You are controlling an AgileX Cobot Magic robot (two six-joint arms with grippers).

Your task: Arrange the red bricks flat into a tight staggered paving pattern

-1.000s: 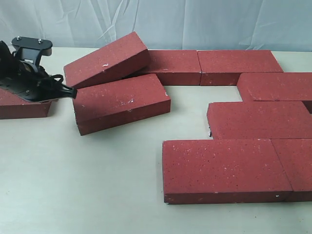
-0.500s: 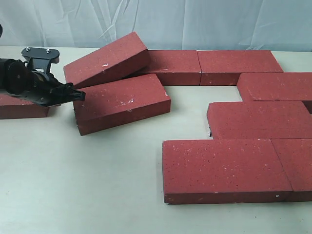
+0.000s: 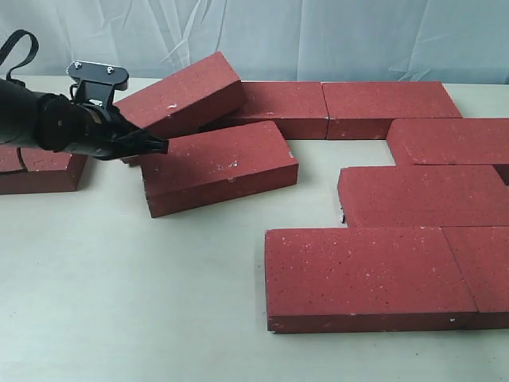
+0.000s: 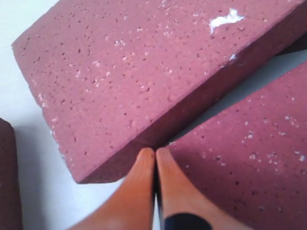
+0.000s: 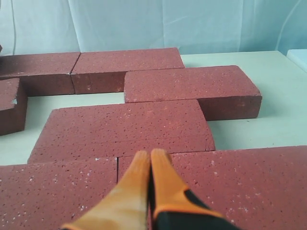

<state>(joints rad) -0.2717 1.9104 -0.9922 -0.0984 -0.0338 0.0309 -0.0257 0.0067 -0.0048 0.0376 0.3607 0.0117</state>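
Left side: left jaws, together, against skewed dark red rectangular paving brick [image 3: 219, 167].
Right jaws: together, idle.
Next: square it, slide rightward.

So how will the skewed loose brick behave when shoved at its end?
Probably slides rather than tips: the skewed brick lies flat, wide and low. It looks thick and solid, so likely heavy and rigid. Pushed near one corner by the shut left gripper, it may pivot.
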